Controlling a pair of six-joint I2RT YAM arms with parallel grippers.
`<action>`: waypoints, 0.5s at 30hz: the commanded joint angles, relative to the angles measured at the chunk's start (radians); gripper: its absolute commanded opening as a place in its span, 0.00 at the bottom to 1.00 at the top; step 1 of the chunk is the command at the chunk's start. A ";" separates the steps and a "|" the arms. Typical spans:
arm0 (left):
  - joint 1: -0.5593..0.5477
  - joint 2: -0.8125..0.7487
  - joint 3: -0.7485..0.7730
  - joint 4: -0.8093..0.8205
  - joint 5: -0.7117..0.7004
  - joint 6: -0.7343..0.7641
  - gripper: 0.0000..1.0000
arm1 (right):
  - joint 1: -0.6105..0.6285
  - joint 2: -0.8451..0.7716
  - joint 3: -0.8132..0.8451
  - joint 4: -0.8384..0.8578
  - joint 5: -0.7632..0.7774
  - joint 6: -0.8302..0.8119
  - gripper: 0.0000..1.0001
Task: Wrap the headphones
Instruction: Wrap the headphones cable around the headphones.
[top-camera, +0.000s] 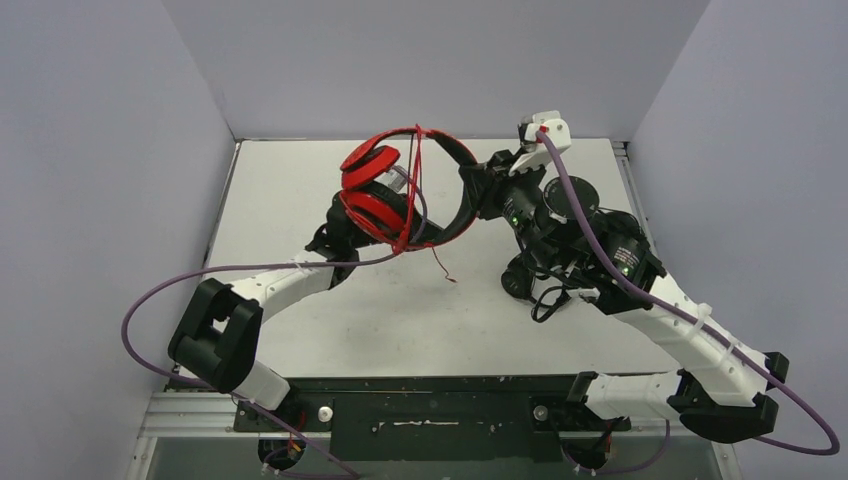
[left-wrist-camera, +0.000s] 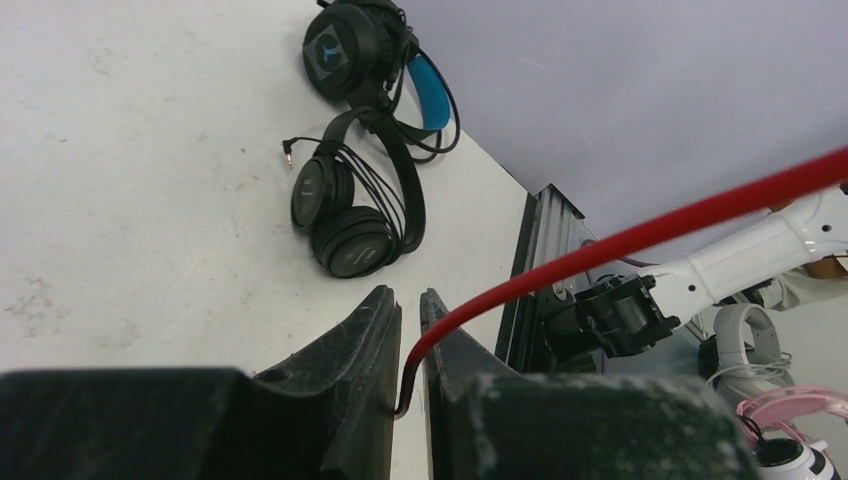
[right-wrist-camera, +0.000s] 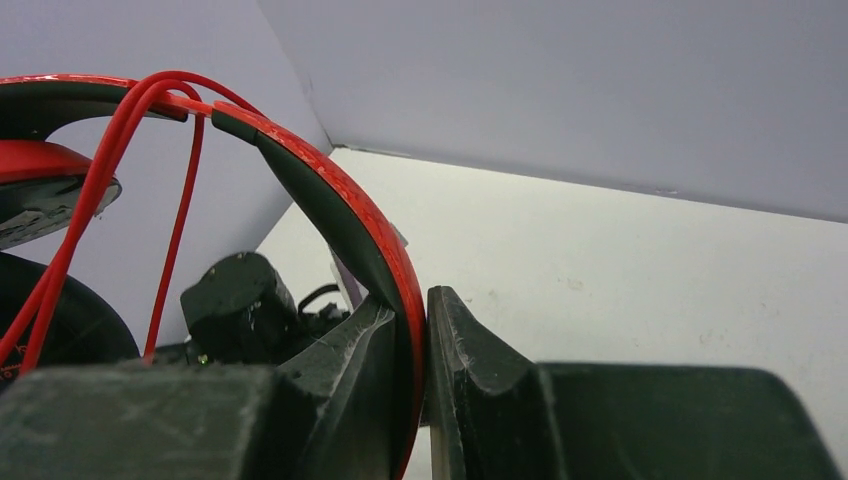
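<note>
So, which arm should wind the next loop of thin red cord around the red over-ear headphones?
Left. The left gripper has the thin red cord between its jaws, while the right gripper is clamped on the red headband, holding the red over-ear headphones up.

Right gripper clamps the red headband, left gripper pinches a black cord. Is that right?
No. The left gripper pinches the red cord, not a black one, as the left wrist view shows. The right gripper does clamp the red headband.
</note>
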 joint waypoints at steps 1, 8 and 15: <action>-0.031 -0.031 -0.019 0.149 -0.042 -0.036 0.12 | 0.007 0.014 0.102 0.114 0.118 0.054 0.00; -0.076 -0.045 -0.088 0.238 -0.054 -0.079 0.12 | 0.008 0.050 0.178 0.094 0.349 0.048 0.00; -0.145 -0.105 -0.183 0.239 -0.108 -0.083 0.11 | -0.001 0.099 0.218 0.103 0.538 -0.042 0.00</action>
